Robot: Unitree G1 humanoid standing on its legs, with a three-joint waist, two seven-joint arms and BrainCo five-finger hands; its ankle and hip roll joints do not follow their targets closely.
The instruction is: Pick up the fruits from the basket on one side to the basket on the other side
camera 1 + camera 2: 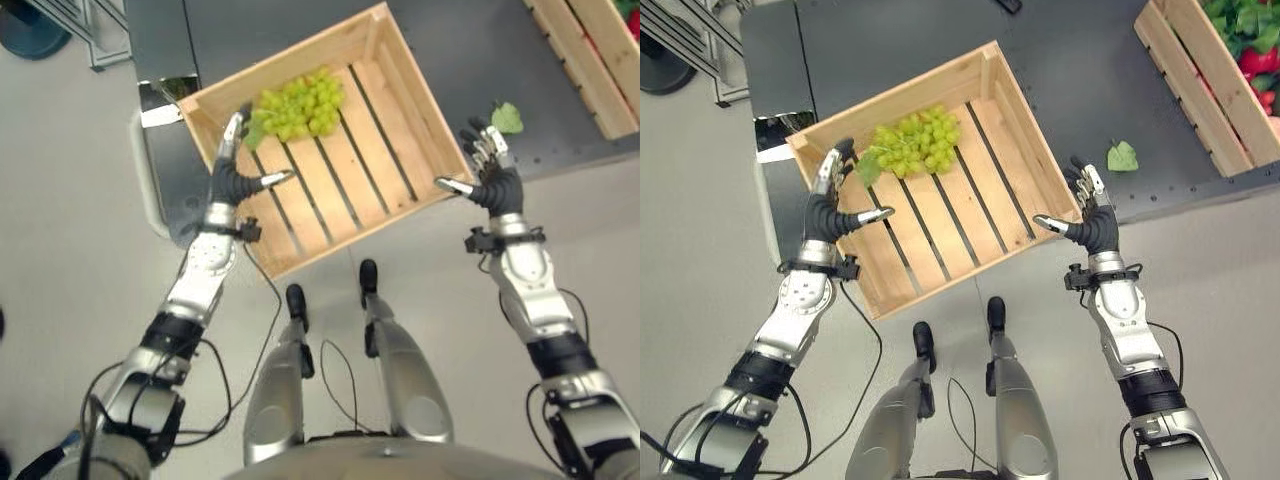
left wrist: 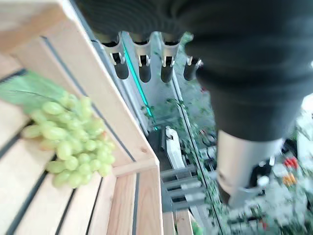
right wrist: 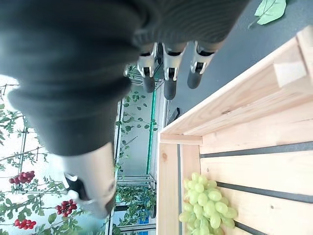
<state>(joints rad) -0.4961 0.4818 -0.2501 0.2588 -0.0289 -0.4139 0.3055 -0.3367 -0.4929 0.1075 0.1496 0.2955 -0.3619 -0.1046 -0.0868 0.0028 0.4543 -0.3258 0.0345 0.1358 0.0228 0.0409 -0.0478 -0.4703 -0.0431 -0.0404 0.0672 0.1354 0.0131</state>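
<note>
Where pale slats meet: knobbly green grape bunch (image 1: 915,141) in square wooden crate (image 1: 1025,185), left hand (image 1: 830,214) and right hand (image 1: 1088,222) both released.

Both arms extend forward from the lower corners, forearms angled slightly inward. Left hand (image 1: 233,176): fingers straight and together, pointing away from the body, thumb spread out toward the right; nothing held. Right hand (image 1: 493,178): fingers loosely extended upward, thumb spread out toward the left; nothing held. Palms face each other, the hands well apart. Wrist views confirm straight fingers (image 2: 143,62) on the left, likewise on the right (image 3: 169,73)
</note>
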